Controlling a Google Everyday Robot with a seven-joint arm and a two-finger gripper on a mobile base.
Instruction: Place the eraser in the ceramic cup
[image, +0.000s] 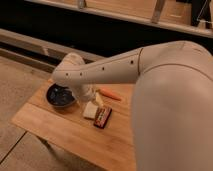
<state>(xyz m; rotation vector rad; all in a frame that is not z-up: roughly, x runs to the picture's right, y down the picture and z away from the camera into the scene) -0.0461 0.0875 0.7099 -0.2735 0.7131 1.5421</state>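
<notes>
Wood tbl (50, 131): 1 bowl (60, 95), 1 carrot (110, 94), 1 wht eraser (90, 111), 1 bar (103, 118); gripper (87, 98) above eraser, state unclear.

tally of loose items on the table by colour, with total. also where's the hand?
Blue-black: 1, bowl
White: 1, block
Orange: 1, carrot-shaped piece
Black and red: 1, flat packet
Total: 4
Ceramic cup: 0 in view; the arm may hide it.
Hand: well above the table, between bowl and carrot-shaped piece, just behind the block.

claw (88, 100) between bowl (59, 96) and carrot (109, 94), front tabletop (65, 132) open
</notes>
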